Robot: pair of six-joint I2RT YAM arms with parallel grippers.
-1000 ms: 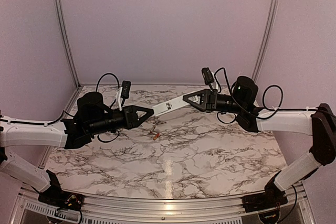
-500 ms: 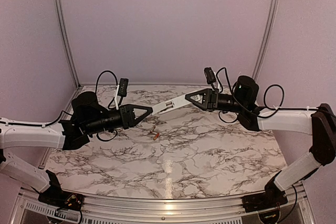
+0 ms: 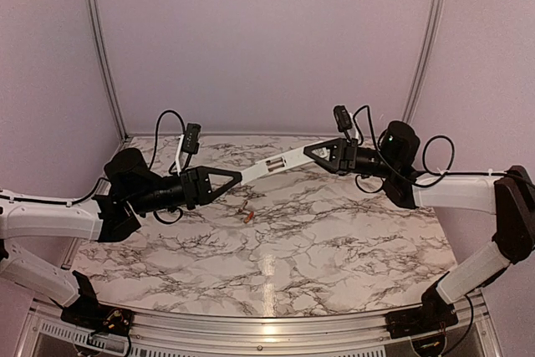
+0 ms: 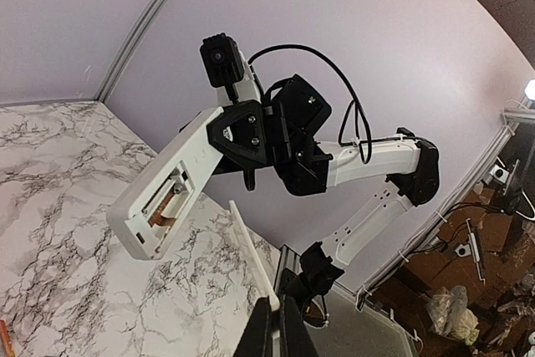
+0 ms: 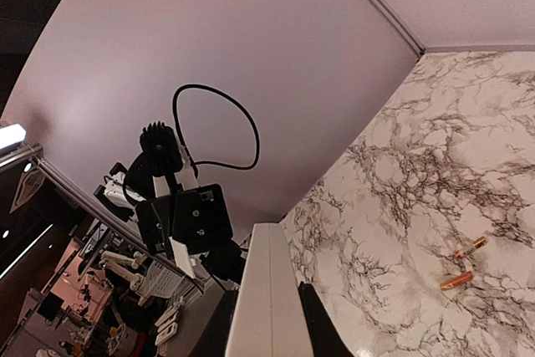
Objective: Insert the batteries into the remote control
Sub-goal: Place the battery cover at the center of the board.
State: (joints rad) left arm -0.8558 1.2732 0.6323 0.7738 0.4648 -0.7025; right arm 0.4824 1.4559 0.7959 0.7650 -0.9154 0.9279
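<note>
So the right gripper (image 3: 311,154) is clamped on one end of the slim white plastic remote (image 3: 280,162), holding it up in the air over the glossy marble-pattern table (image 3: 334,240), tilted down toward the left arm. In the left wrist view the recessed slot on the back is open, with something coppery sitting inside it. The left gripper (image 3: 241,175) has its black fingers pinched together on a thin flat white strip (image 4: 251,248), seen edge-on, right by the remote's low end. Two little orange cylinder batteries (image 5: 470,247) lie side by side on the table below.
</note>
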